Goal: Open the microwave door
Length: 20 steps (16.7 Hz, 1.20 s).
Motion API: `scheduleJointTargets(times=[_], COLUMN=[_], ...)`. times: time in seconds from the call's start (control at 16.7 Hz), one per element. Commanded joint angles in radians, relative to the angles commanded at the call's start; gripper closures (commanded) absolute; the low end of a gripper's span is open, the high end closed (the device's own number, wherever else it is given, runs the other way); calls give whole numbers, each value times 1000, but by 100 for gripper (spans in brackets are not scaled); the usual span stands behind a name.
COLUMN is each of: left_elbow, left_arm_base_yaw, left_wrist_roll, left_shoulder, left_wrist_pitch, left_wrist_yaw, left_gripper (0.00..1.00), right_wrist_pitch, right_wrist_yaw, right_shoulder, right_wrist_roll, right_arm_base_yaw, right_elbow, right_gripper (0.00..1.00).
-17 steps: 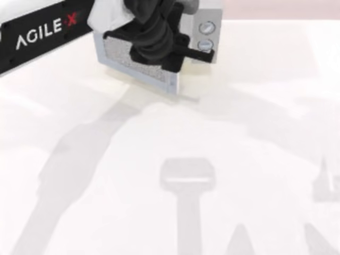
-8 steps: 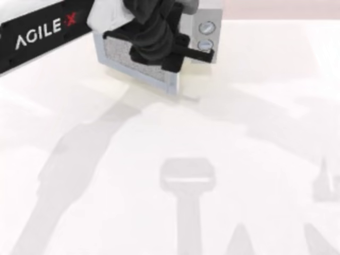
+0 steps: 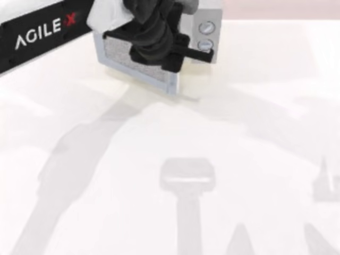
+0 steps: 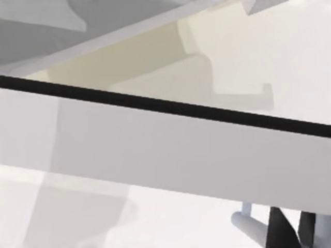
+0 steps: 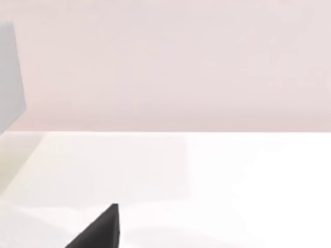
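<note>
The silver-grey microwave (image 3: 211, 13) stands at the table's back edge, left of centre, its two round knobs (image 3: 206, 36) facing front. The microwave door (image 3: 118, 53), with its speckled mesh window, is swung partly out, its free edge (image 3: 173, 85) nearest the front. My left arm reaches in from the left, and my left gripper (image 3: 204, 53) sits over the door's free edge. In the left wrist view the door panel (image 4: 170, 150) crosses the frame as a slanting band, and my left gripper (image 4: 295, 232) is shut on the slim pale handle (image 4: 248, 227). The pale interior (image 4: 129, 57) shows behind the door.
A dark piece of my right gripper (image 5: 101, 230) shows over the bare white table (image 5: 207, 175), with the microwave's grey side (image 5: 10, 72) far off. The right arm is outside the top view. Arm shadows (image 3: 186, 180) lie across the table (image 3: 276, 106).
My left gripper and wrist have turned slightly while holding the handle, and the door has barely moved. The right arm has not moved.
</note>
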Motion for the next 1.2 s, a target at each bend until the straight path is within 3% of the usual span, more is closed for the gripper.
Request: scheduleJointTargets(times=[0.54,1.2], left_elbow=[-118,-121], left_arm_base_yaw=[32,33], left_wrist_roll=[124,127], left_shoulder=[-83,-84], left_wrist_pitch=[43,44], left_wrist_yaw=[72,73], left_gripper=[100,100], right_wrist_pitch=[0,0], right_wrist_yaw=[0,0], right_shoulder=[0,0], right_wrist_roll=[0,0], right_arm_base_yaw=[0,0], right_elbow=[0,0], right_gripper=[0,0])
